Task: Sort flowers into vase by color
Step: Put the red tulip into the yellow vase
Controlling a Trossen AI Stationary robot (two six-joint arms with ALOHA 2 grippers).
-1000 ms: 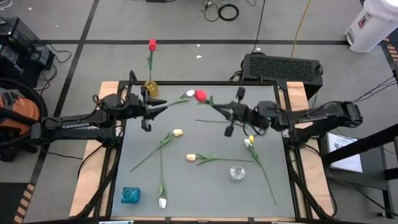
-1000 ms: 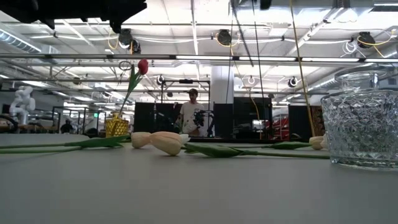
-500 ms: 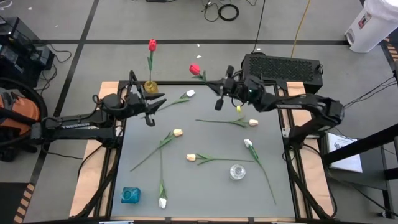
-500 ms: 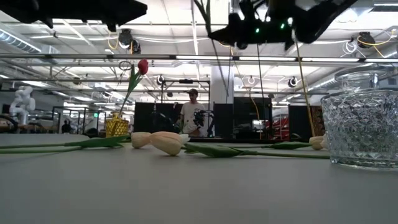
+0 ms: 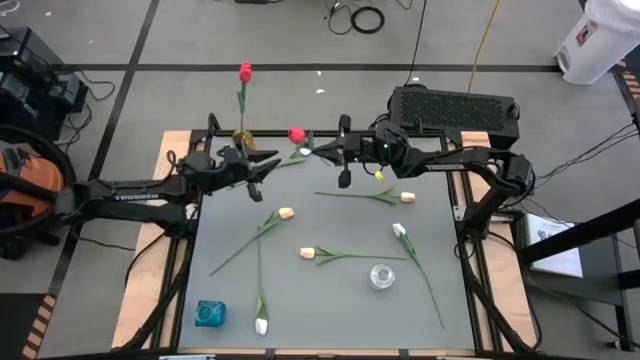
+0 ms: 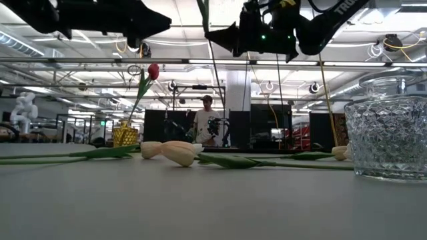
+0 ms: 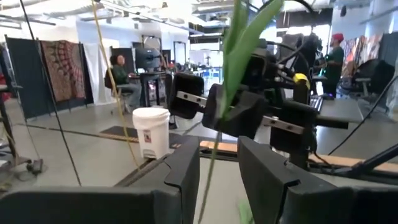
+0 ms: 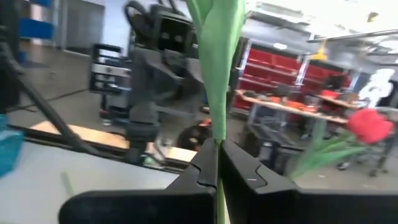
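A red tulip (image 5: 296, 135) on a thin green stem is held above the table's far side by my right gripper (image 5: 338, 152), which is shut on it. My left gripper (image 5: 266, 166) is open and faces it from the left. In the left wrist view its fingers (image 7: 186, 174) stand on either side of the hanging stem (image 7: 211, 163) without touching. Another red tulip (image 5: 245, 72) stands with its stem in a small yellow vase (image 5: 243, 140) at the far edge. Several white and cream tulips (image 5: 286, 213) lie flat on the grey table. My right gripper pinches the red tulip's green stem (image 8: 217, 134) between its two shut fingers, level from the table's right, lying across the stem. The flower is lifted clear and roughly upright. Its head (image 5: 296, 135) is up and leans left, and the stem's lower part hangs below.
A clear cut-glass vase (image 5: 381, 276) stands toward the near right and a small blue vase (image 5: 209, 314) at the near left corner. Cream tulips lie at mid table (image 5: 307, 253) and right (image 5: 400, 230). A black box (image 5: 455, 105) sits beyond the far right edge. People stand in the room.
My right gripper, still shut on the red tulip, has come down a little and moved from mid table toward the far edge and left, toward the yellow vase and my left gripper. The flower came lifted along with it. My left gripper has shifted a little to the right, toward the stem.
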